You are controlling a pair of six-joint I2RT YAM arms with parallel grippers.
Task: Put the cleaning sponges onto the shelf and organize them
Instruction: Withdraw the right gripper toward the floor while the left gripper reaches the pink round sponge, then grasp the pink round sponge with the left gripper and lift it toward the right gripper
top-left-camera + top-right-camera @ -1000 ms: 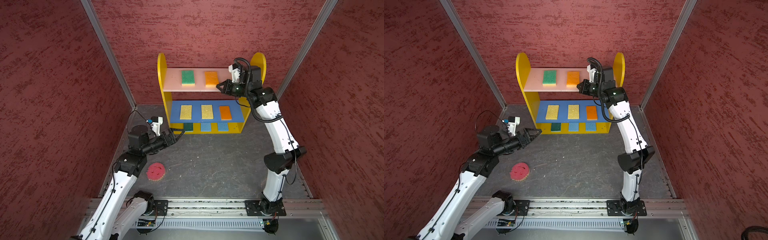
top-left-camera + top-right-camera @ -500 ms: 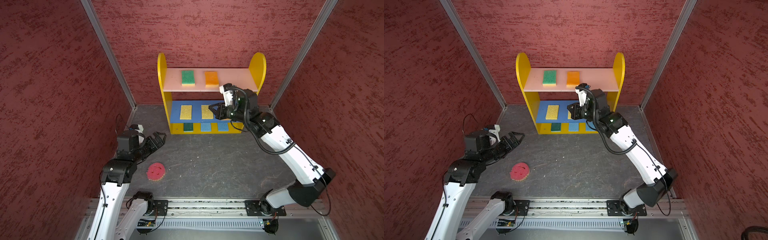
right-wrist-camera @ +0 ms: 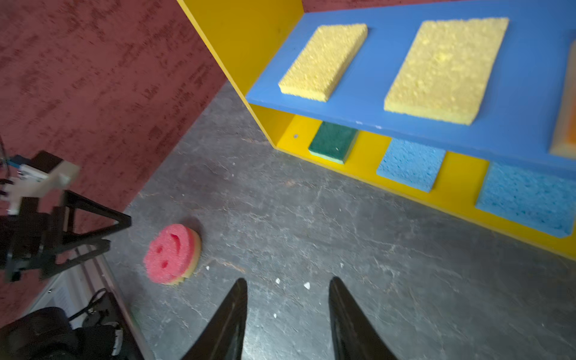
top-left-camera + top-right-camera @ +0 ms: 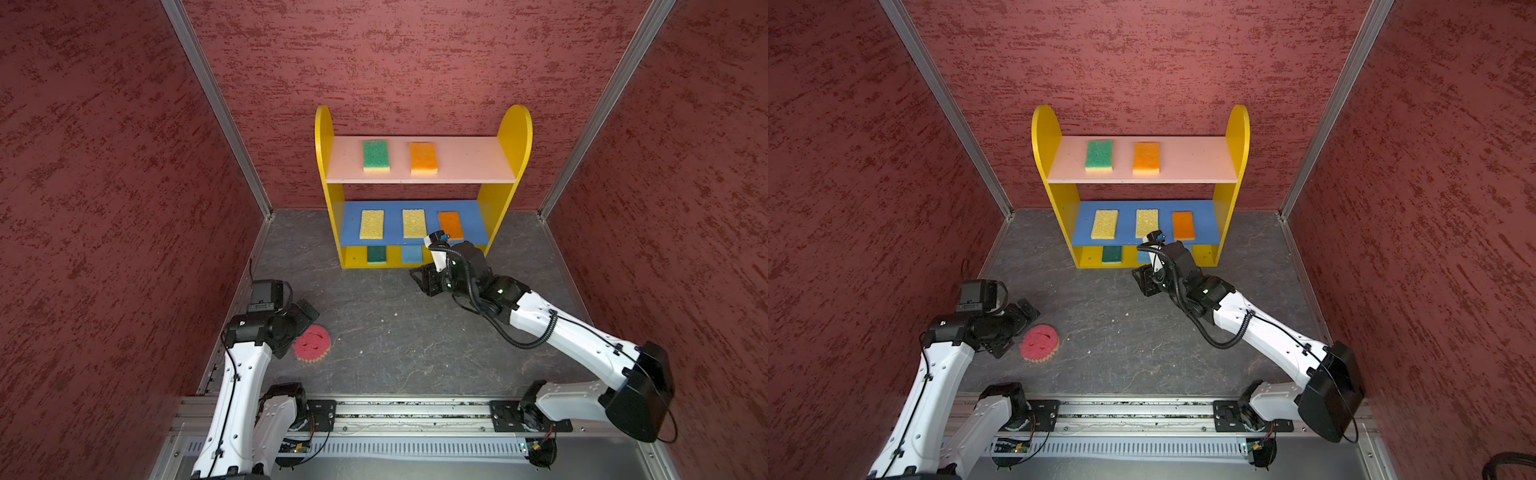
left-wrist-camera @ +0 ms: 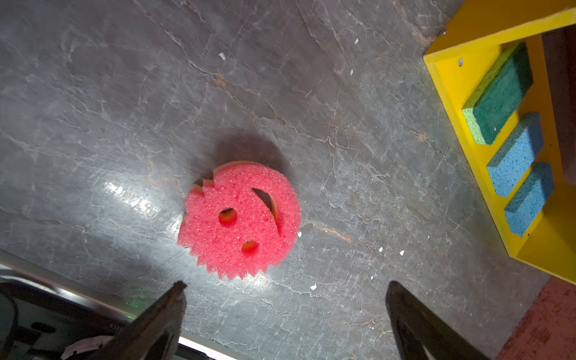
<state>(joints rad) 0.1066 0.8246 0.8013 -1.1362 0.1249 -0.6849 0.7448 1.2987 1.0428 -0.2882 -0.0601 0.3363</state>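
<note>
Left wrist view: the left gripper hangs over the floor, fingers spread wide with nothing between them. The smiley lies flat and face up just beyond the fingertips, apart from both. Bare floor rings it on every side. In both top views it sits near the left wall and the front rail, well apart from the shelf, with the gripper just beside its left edge.

In the right wrist view the right gripper is partly open and holds nothing. It is well above the floor in front of the shelf's middle. Open floor lies between the two grippers.

The shelf stands against the back wall, with floor free on both sides of it.
- **Top board**: a green sponge and an orange sponge lie side by side. The right third is bare.
- **Middle board**: a yellow sponge, a second yellow sponge and a second orange sponge lie in a spaced row. A bare strip is left at the right end.
- **Base**: a dark green sponge lies to the left. A blue sponge and a second blue sponge reach close to the front edge. The right arm hides the second blue sponge in both top views.
</note>
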